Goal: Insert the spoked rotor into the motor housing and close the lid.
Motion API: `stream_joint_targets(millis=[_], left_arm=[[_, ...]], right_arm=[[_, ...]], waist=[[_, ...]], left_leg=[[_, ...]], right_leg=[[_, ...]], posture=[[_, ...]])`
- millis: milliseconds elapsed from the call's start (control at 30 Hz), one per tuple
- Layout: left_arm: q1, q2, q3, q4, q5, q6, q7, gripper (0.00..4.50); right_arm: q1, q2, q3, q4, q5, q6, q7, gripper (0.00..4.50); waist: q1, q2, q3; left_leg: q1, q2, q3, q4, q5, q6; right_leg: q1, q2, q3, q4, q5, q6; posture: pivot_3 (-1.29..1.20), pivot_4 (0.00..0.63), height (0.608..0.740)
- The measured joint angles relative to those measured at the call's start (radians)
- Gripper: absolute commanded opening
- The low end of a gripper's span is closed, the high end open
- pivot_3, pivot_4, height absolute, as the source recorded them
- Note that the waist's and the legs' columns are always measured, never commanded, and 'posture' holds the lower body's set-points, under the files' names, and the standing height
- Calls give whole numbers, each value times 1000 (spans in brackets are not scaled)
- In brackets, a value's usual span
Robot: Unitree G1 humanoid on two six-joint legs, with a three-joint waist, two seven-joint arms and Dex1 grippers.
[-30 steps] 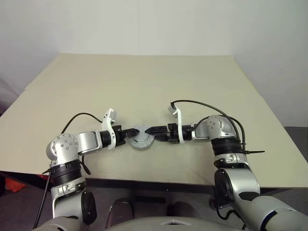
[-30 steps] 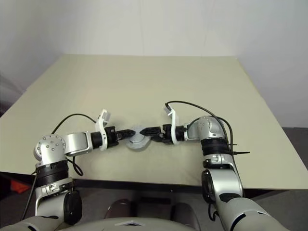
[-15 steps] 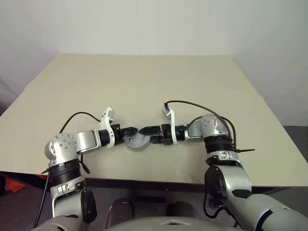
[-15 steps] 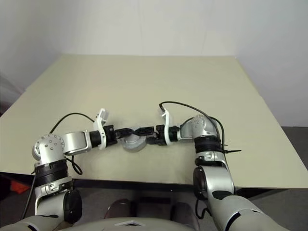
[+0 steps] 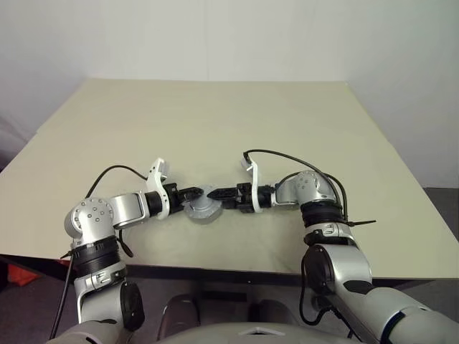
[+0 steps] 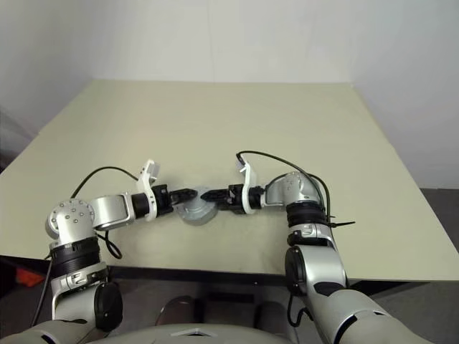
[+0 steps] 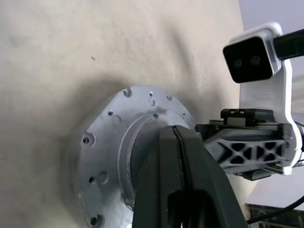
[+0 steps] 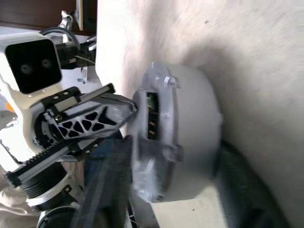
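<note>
I've got both arms reaching inward: left gripper [image 5: 195,192] pinched shut against the motor housing [image 5: 203,208], right gripper [image 5: 215,193] about half open.

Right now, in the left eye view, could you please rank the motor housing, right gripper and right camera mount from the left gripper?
1. motor housing, under the left gripper
2. right gripper, just across
3. right camera mount, farther right
</note>
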Motion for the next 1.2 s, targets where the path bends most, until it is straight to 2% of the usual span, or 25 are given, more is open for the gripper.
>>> stream_joint_targets(millis=[833, 900, 967, 1033, 1200], left_arm=[[-3, 2, 6, -13, 37, -15, -22, 0], [-3, 2, 6, -14, 39, -16, -24, 0], [-3, 2, 6, -16, 41, -17, -25, 0], [-3, 3, 6, -17, 44, -17, -29, 0], [-3, 2, 7, -17, 47, -17, -32, 0]], right_arm=[[-41, 3, -24, 49, 4, -64, -6, 2032], [-42, 3, -27, 49, 4, -68, -10, 1749], [-43, 2, -35, 49, 4, -74, -13, 1655], [-43, 0, -40, 54, 4, -79, -20, 1238], [-43, 0, -44, 54, 4, -81, -21, 1205]], waist=[[11, 0, 0], [16, 0, 0], [20, 0, 0], [23, 0, 0], [24, 1, 0]], left_leg=[[1, -1, 0, 0, 0, 0], [1, 0, 0, 0, 0, 0], [1, 0, 0, 0, 0, 0], [1, 0, 0, 0, 0, 0], [1, -1, 0, 0, 0, 0]], right_leg=[[1, 0, 0, 0, 0, 0], [1, 0, 0, 0, 0, 0], [1, 0, 0, 0, 0, 0], [1, 0, 0, 0, 0, 0], [1, 0, 0, 0, 0, 0]], posture=[[0, 0, 740], [0, 0, 740], [0, 0, 740], [0, 0, 740], [0, 0, 740]])
